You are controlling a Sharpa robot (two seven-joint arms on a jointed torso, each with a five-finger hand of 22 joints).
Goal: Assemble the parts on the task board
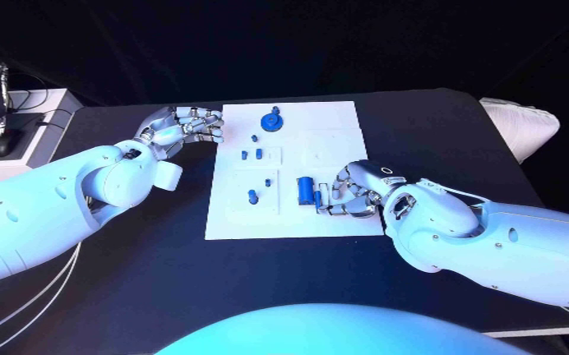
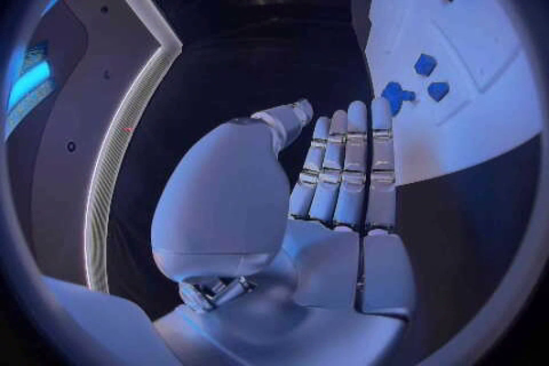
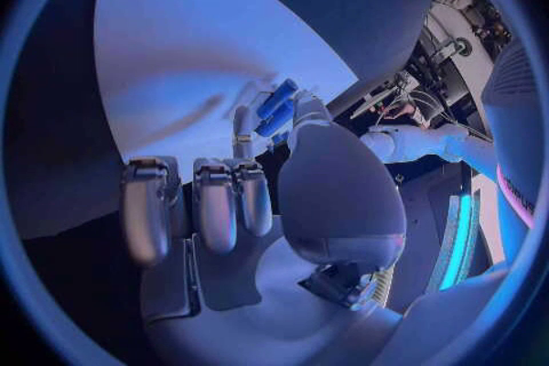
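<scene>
In the head view, the flat white rectangular task board [image 1: 338, 133] lies in the middle of the black table [image 1: 142, 281]. The right hand [image 1: 350, 191] rests over the board's near right part and pinches an upright blue cylindrical part [image 1: 306, 190] between thumb and fingers. The left hand [image 1: 184, 129] sits just beside the board's far left edge, fingers held out nearly straight with nothing in them. A round blue part with a raised knob [image 1: 273, 121] stands near the board's far edge. Two small blue pieces [image 1: 252, 155] lie side by side in the board's left middle area, and another small blue piece [image 1: 252, 197] lies nearer the robot. In the left wrist view, the left hand [image 2: 332, 192] shows its fingers held straight and close together, grasping nothing; the task board [image 2: 457, 137] lies beyond them with small blue parts [image 2: 425, 65] on it. In the right wrist view, the right hand [image 3: 269, 174] holds the blue cylindrical part [image 3: 275, 108] at its fingertips, over the white task board [image 3: 183, 73].
</scene>
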